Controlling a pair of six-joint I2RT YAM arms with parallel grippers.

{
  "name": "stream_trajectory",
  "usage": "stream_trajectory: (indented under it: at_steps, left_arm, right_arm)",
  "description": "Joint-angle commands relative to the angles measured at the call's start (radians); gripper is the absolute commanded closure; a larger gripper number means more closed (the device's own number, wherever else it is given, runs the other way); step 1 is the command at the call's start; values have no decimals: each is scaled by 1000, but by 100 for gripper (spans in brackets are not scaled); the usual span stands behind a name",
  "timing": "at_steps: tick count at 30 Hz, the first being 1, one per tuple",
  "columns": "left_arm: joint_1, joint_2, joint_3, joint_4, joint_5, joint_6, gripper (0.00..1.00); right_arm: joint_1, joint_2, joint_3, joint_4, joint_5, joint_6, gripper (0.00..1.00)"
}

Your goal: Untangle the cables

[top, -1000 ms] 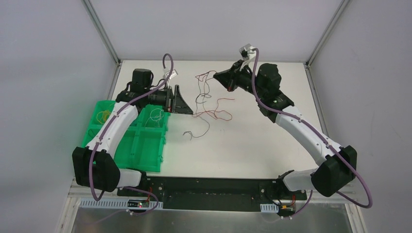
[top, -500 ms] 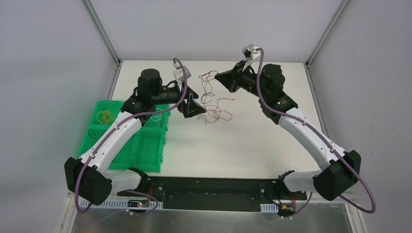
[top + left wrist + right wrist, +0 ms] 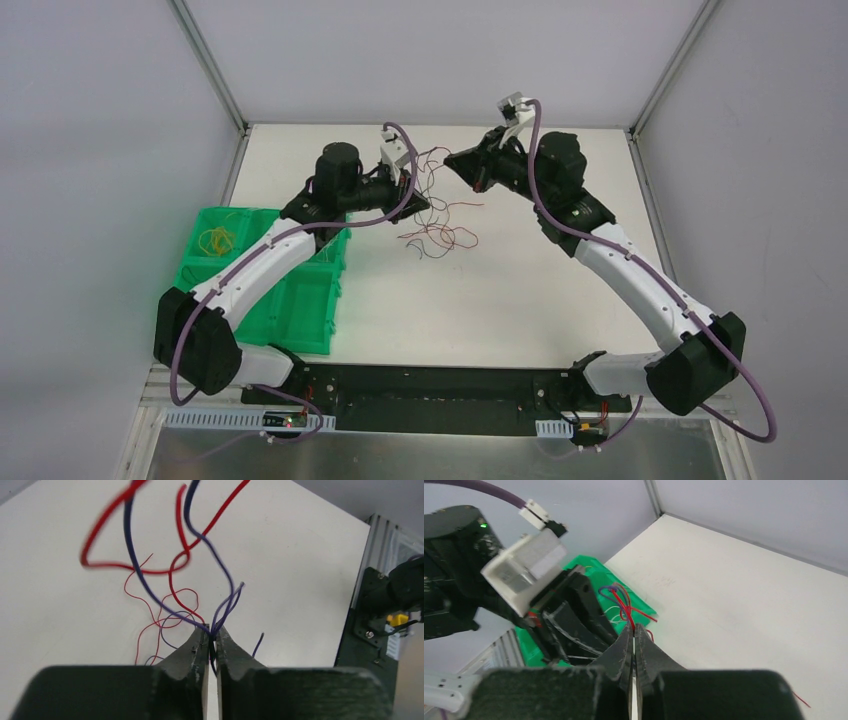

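The cables (image 3: 440, 205) are a loose tangle of thin red, purple and blue strands strung between my two grippers, with the lower loops (image 3: 440, 238) lying on the white table. In the left wrist view my left gripper (image 3: 212, 632) is shut on purple and blue strands, and red loops (image 3: 170, 570) hang beyond it. From above, this left gripper (image 3: 426, 201) sits at the tangle's left side. My right gripper (image 3: 633, 628) is shut on red strands at the tangle's top, just right of the left one (image 3: 450, 160).
A green compartment bin (image 3: 260, 300) stands at the table's left; a yellow wire coil (image 3: 213, 240) lies in its back-left cell. White wires (image 3: 611, 611) show in another cell. A black mounting plate (image 3: 370, 615) runs along the near table edge.
My left arm has swung right from beside the bin to the hanging tangle, and its jaws have gone from wide open to shut on purple strands. The right gripper has barely moved.
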Motion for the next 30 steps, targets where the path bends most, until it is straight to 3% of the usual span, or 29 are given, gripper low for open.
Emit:
stream_trajectory:
  at_steps: [1,8,14,18,24,30]
  left_arm:
    - [-1,-101,5,-38,-31,21,100]
    - [29,-242,-93,-281,-7,120,100]
    - [255,-301,-98,-453,129,122,100]
    - [335,-288,76,-577,224,108,100]
    - [411,-223,426,-729,258,7,100]
    - [547,-218,646,-890,281,-32,100]
  right_arm:
    - [-22,-35,51,-43,129,-116,100]
    - [-219,23,124,-83,198,-158,100]
    - [-396,72,165,-89,186,-198,100]
    - [-444,66,98,-126,156,-268,100]
    - [-449,11,-105,-144,83,-360,100]
    - [-438,-34,-190,-216,8,-377,100]
